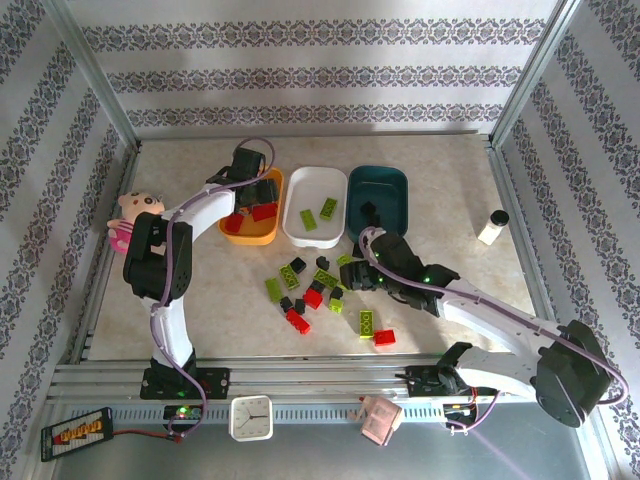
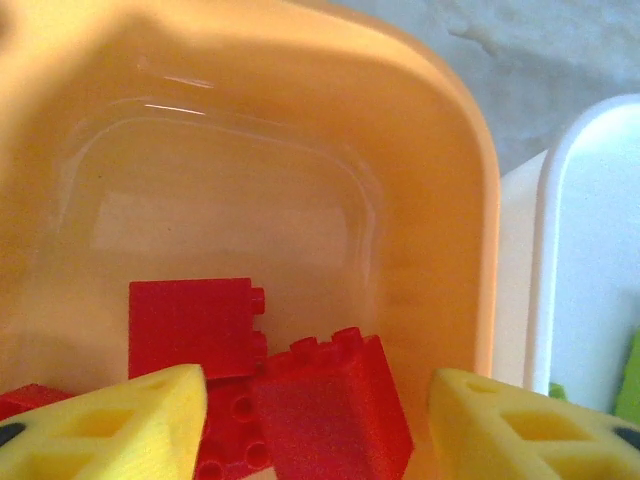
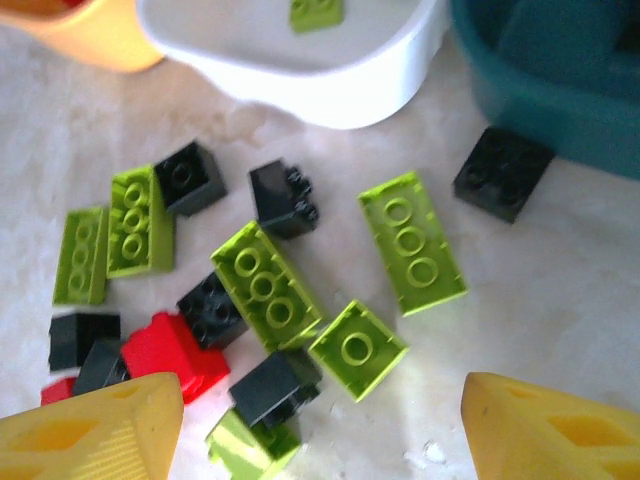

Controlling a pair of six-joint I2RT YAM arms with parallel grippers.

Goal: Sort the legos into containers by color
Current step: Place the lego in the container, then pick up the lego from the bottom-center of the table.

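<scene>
Containers [image 1: 315,180]: three, side by side.

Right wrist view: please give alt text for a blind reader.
Lime green, black and red plastic bricks lie scattered on a pale table before the open right gripper. Beyond: orange-yellow plastic tray, white tray, dark teal tray.

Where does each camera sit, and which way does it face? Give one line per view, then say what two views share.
Top external: above and behind the robot, looking down at the table; left arm and right arm show, bases at the bottom.
Left wrist: on the left arm, looking down into the orange-yellow tray at red legos; left fingers at the bottom.
Right wrist: on the right arm, looking down at loose legos; right fingers at the bottom.
Shared: both wrist views catch the white tray.
</scene>
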